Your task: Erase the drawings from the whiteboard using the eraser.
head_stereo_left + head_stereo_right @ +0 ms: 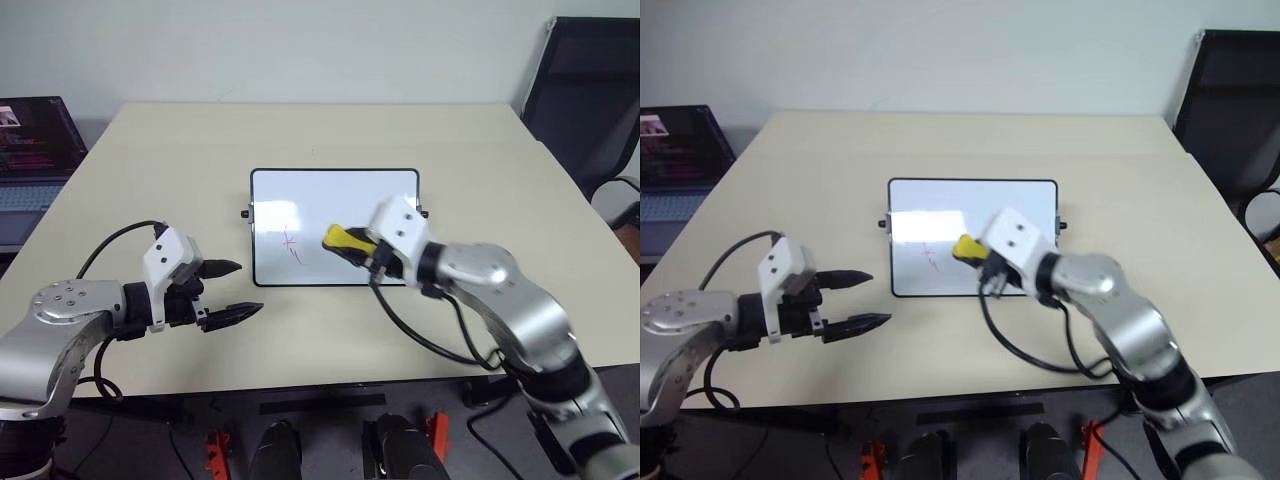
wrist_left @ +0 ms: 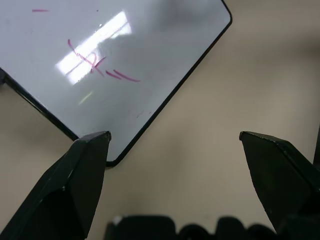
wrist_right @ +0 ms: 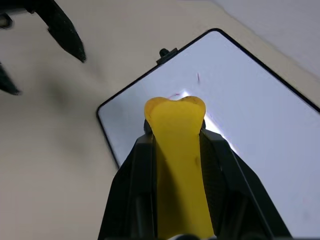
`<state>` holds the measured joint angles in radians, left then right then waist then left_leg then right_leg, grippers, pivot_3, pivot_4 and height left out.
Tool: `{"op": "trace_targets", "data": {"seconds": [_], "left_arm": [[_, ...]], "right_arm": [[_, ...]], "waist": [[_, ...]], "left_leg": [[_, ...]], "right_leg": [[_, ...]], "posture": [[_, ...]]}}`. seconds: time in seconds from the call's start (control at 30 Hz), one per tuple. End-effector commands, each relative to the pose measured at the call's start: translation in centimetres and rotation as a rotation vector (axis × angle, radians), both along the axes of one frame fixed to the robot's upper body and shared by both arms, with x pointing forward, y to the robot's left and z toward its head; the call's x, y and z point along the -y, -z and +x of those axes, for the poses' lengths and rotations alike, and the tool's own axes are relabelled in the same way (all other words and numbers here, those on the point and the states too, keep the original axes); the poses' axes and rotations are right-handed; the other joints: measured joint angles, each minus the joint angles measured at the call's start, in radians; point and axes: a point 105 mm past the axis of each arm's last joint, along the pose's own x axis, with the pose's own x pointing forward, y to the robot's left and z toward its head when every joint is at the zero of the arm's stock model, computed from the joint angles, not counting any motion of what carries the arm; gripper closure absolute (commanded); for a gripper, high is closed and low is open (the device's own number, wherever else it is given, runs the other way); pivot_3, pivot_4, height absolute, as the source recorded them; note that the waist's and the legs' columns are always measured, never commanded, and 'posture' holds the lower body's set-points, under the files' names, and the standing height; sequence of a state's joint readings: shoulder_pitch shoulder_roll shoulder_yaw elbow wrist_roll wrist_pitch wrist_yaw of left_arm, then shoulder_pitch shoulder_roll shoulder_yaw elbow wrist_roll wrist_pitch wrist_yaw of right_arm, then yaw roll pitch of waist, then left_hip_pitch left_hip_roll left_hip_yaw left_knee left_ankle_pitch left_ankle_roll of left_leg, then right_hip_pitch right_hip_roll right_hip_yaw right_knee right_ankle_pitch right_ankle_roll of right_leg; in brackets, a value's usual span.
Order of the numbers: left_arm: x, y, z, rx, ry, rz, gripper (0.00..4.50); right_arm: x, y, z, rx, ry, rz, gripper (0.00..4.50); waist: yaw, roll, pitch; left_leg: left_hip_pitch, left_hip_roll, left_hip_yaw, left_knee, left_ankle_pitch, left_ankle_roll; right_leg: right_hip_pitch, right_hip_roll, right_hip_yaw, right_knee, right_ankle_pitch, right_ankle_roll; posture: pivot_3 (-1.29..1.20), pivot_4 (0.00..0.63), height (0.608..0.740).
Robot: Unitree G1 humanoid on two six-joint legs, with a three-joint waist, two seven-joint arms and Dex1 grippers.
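While the whiteboard [image 1: 335, 227] lies flat at the centre of the beige surface [image 1: 500, 180], the right pincer [image 1: 352, 243] is clamped on the yellow eraser [image 1: 343, 239] above the board's lower middle. The pink drawings [image 1: 291, 244] sit at 9 o'clock from the eraser; the left pincer [image 1: 232, 290], fingers apart, hovers at 7 o'clock from the board

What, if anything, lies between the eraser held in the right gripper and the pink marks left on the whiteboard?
Nothing visible does. The right gripper holds the yellow eraser over the whiteboard, just beside the pink drawings, with bare board between them. The left gripper is open, off the board on the table.
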<state>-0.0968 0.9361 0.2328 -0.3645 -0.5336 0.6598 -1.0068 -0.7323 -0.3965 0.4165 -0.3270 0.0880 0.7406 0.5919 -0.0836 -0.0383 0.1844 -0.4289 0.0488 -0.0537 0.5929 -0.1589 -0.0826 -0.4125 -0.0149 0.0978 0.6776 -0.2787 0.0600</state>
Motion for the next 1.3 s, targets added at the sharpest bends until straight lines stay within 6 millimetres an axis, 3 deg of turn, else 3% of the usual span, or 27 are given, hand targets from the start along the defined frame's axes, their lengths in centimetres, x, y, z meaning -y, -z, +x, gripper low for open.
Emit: {"op": "trace_targets", "data": {"seconds": [0.03, 0.27, 0.4, 0.53, 0.67, 0.83, 0.9, 1.17, 1.23, 1.3], "left_arm": [[0.5, -0.8, -0.3, 0.039, 0.018, 0.013, 0.0], [0.6, -1.2, -0.1, 0.057, 0.015, 0.022, 0.0], [0.4, -1.1, -0.1, 0.057, 0.011, 0.041, 0.0], [0.4, -1.1, 0.0, 0.063, 0.011, 0.043, 0.0], [0.5, -1.2, 0.1, 0.074, 0.013, 0.042, 0.0], [0.5, -1.2, 0.2, 0.08, 0.017, 0.04, 0.0], [0.6, -1.2, 0.2, 0.082, 0.019, 0.039, 0.0], [0.6, -1.2, 0.2, 0.091, 0.02, 0.037, 0.0], [0.5, -1.2, 0.2, 0.09, 0.019, 0.036, 0.0], [0.4, -1.2, 0.1, 0.09, 0.018, 0.036, 0.0]], "right_arm": [[-1.9, -1.4, 2.3, 0.169, -0.008, -0.081, 3.64], [-5.1, -2.6, 5.7, 0.385, -0.022, -0.246, 3.64], [-7.2, -3.4, 6.2, 0.443, -0.057, -0.275, 3.64], [-8.6, -2.5, 6.4, 0.456, -0.118, -0.358, 3.64], [-8.6, 0.2, 6.3, 0.392, -0.211, -0.511, 3.64], [-9.2, -2.5, 8.1, 0.469, -0.118, -0.449, 3.65], [-9.1, -2.8, 8.7, 0.466, -0.099, -0.449, 3.65], [-7.6, 2.3, 8.0, 0.237, -0.251, -0.623, 3.65], [-7.3, 2.4, 8.0, 0.227, -0.254, -0.616, 3.65], [-7.6, 0.9, 8.8, 0.306, -0.189, -0.561, 3.65]], "waist": [[0.0, 0.0, 0.0], [0.0, 0.0, 0.001], [-0.001, 0.0, 0.001], [-0.002, 0.0, 0.001], [0.002, 0.0, 0.001], [-0.003, 0.0, 0.001], [-0.004, 0.0, 0.001], [-0.003, 0.0, 0.001], [-0.002, 0.0, 0.001], [-0.002, 0.0, 0.001]], "left_leg": [[-0.001, 0.0, 0.0, 0.0, 0.0, 0.0], [-0.004, 0.0, 0.0, -0.001, 0.0, 0.0], [-0.004, 0.0, 0.0, -0.001, 0.0, 0.0], [-0.004, 0.0, 0.0, -0.001, 0.0, 0.0], [-0.004, 0.0, -0.001, -0.001, 0.0, 0.0], [-0.004, 0.001, -0.001, -0.001, 0.0, 0.0], [-0.004, 0.001, -0.001, -0.001, 0.0, 0.0], [-0.003, 0.001, -0.002, -0.001, 0.0, 0.0], [-0.002, 0.001, -0.002, 0.0, 0.0, 0.0], [0.002, 0.001, -0.002, 0.0, 0.0, 0.0]], "right_leg": [[-0.001, 0.0, 0.0, 0.0, 0.0, 0.0], [-0.005, 0.0, -0.001, 0.001, 0.003, 0.005], [-0.006, 0.001, -0.001, 0.003, 0.003, 0.005], [-0.006, 0.001, -0.001, 0.003, 0.003, 0.004], [-0.006, 0.001, -0.001, 0.003, 0.003, 0.004], [-0.006, 0.002, -0.001, 0.005, 0.003, 0.005], [-0.007, 0.002, -0.001, 0.005, 0.004, 0.004], [-0.005, 0.002, -0.001, 0.004, 0.004, 0.004], [-0.003, 0.002, -0.001, 0.004, 0.003, 0.004], [0.001, 0.002, -0.001, 0.004, 0.001, -0.001]], "posture": [[0.0, 0.15, 0.74], [0.0, 0.15, 0.74], [0.0, 0.15, 0.74], [0.0, 0.15, 0.74], [0.0, 0.15, 0.74], [0.0, 0.15, 0.74], [0.0, 0.15, 0.74], [0.0, 0.15, 0.74], [0.0, 0.15, 0.74], [0.0, 0.15, 0.74]]}}
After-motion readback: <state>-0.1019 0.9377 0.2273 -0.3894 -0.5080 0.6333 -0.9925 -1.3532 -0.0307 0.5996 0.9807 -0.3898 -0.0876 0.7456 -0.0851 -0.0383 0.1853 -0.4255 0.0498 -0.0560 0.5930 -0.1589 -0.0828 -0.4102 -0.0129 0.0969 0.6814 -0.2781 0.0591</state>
